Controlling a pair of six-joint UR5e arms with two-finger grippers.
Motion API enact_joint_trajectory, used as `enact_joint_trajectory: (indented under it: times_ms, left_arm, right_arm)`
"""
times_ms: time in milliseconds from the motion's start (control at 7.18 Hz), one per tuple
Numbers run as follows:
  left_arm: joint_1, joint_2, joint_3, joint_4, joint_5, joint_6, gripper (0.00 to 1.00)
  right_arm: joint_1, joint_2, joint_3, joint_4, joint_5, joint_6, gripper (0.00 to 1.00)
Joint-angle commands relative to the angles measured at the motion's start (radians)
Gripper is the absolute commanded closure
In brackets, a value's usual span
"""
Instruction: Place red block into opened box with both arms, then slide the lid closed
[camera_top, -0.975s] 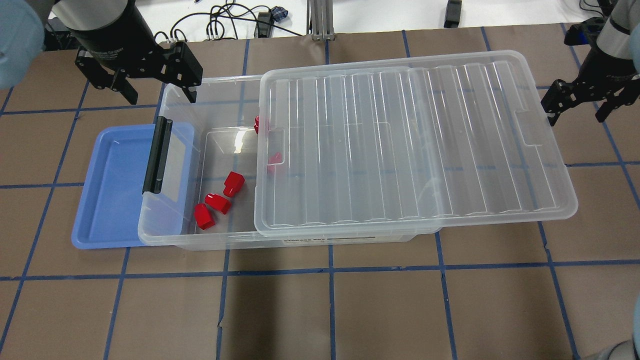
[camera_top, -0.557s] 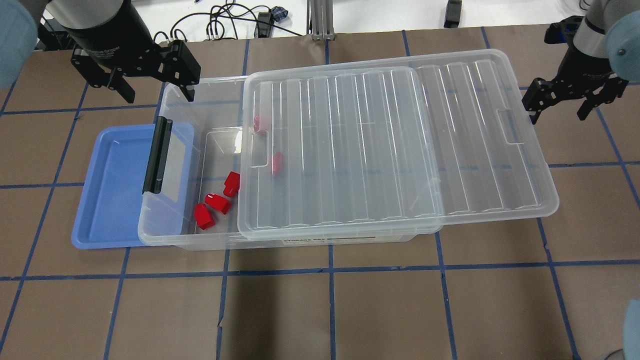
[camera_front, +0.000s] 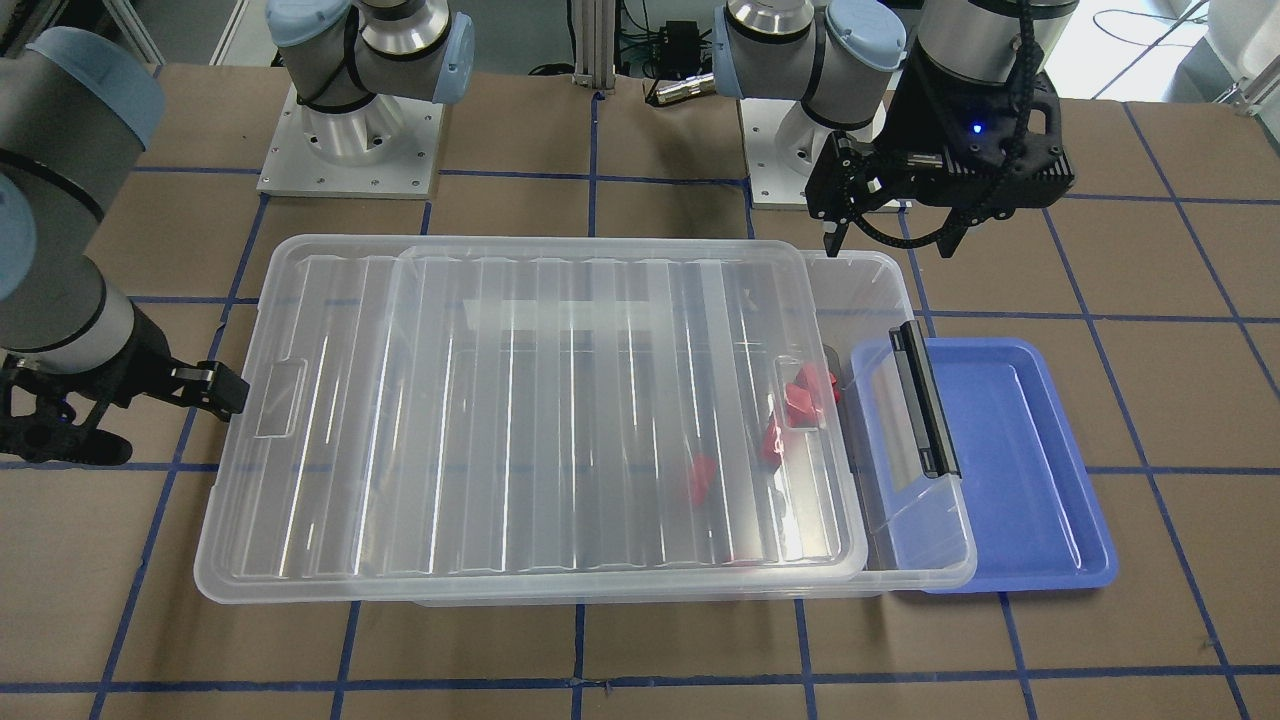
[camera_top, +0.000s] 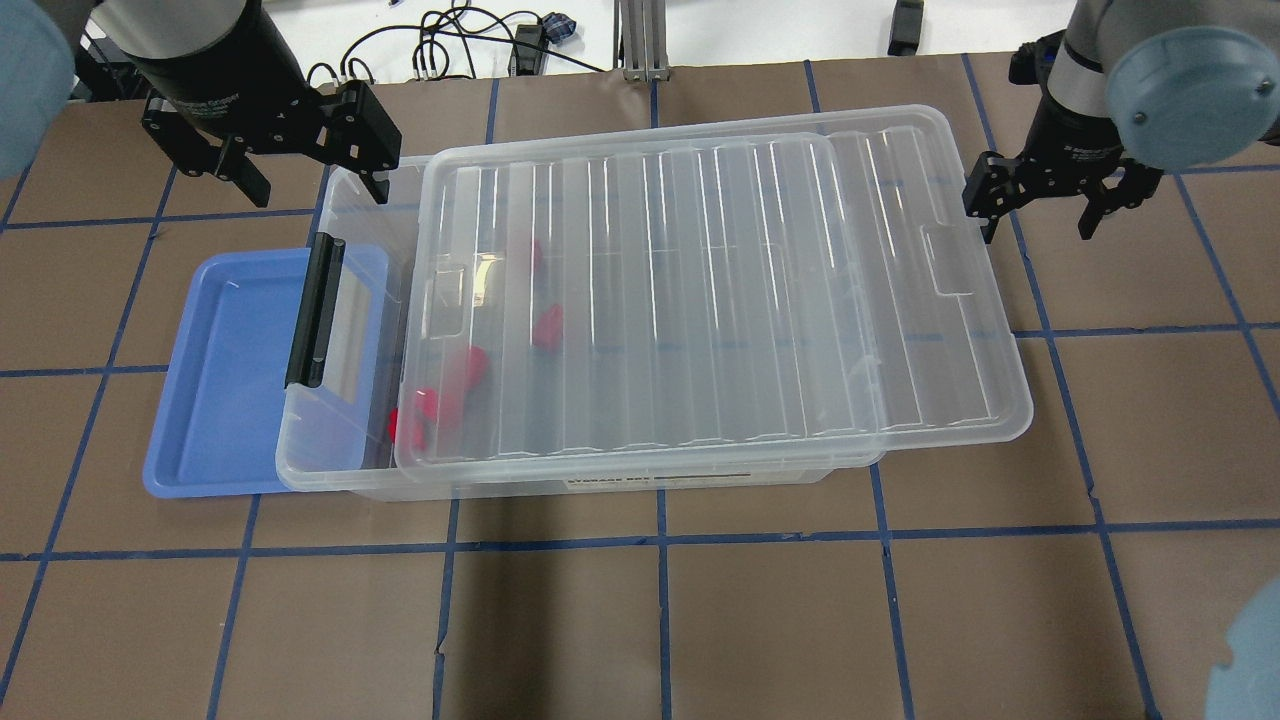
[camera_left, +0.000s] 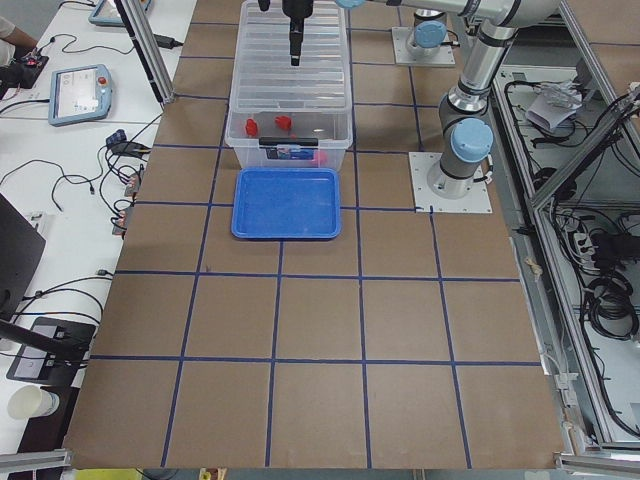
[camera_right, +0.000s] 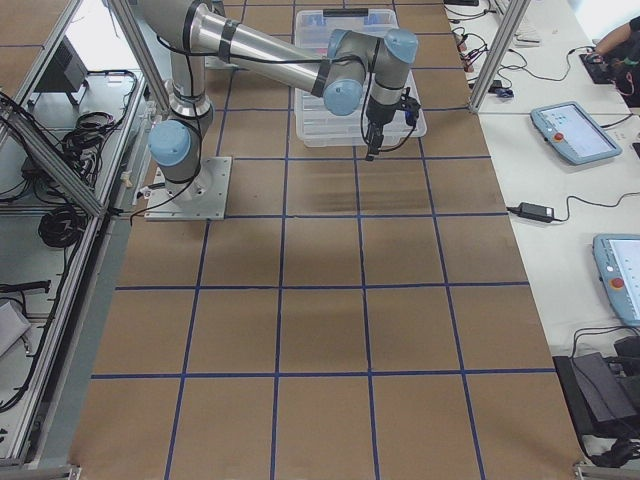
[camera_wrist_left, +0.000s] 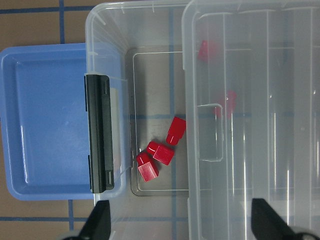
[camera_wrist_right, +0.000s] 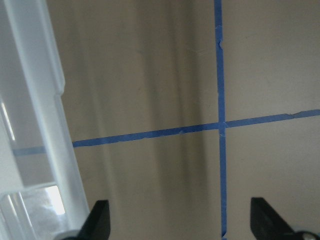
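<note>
The clear box (camera_top: 300, 445) lies across the table with its black clip (camera_top: 318, 310) at the left end. The ribbed clear lid (camera_top: 700, 300) rests on it, slightly skewed, leaving a narrow strip open by the clip. Several red blocks (camera_wrist_left: 176, 131) lie inside; others show blurred through the lid (camera_top: 547, 326). My right gripper (camera_top: 1037, 228) is open, one finger touching the lid's right short end (camera_front: 225, 390). My left gripper (camera_top: 322, 197) hangs open above the box's far left corner, holding nothing, and shows in the front view too (camera_front: 890, 240).
A blue tray (camera_top: 220, 380) lies beside the box's left end. Cables and a metal post (camera_top: 640, 40) sit beyond the far table edge. The two arm bases (camera_front: 350, 140) stand on the robot's side. Brown table with blue tape lines spreads in front.
The lid has slid left over the box and now covers the three near blocks. My right gripper moved left with the lid's right end. The left gripper stayed put.
</note>
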Motion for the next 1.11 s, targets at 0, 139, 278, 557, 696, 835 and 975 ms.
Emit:
enact_joint_trajectory:
  times_ms: [0,139,278,557,696,835,975]
  left_arm:
    - [0.000,0.002,-0.001,0.000,0.000,0.001,0.00]
    - [0.000,-0.004,-0.003,0.000,-0.001,-0.001,0.00]
    - [0.000,-0.014,0.003,-0.001,-0.001,-0.001,0.00]
    - [0.000,-0.004,0.000,-0.001,-0.001,-0.001,0.00]
    - [0.000,0.004,0.007,-0.001,-0.001,-0.001,0.00]
    - [0.000,0.002,0.005,-0.003,0.000,-0.001,0.00]
    - [0.000,0.004,0.007,-0.001,-0.001,-0.001,0.00]
  right_arm:
    - [0.065,0.005,0.000,0.001,0.022,0.075,0.00]
    - [0.070,0.001,0.000,0.001,0.065,0.079,0.00]
    - [0.070,0.001,0.000,0.004,0.069,0.088,0.00]
    - [0.071,0.001,0.000,0.006,0.070,0.093,0.00]
    - [0.071,0.001,0.000,0.006,0.072,0.093,0.00]
    - [0.076,0.001,0.002,0.006,0.072,0.093,0.00]
    - [0.093,0.004,0.000,0.001,0.072,0.093,0.00]
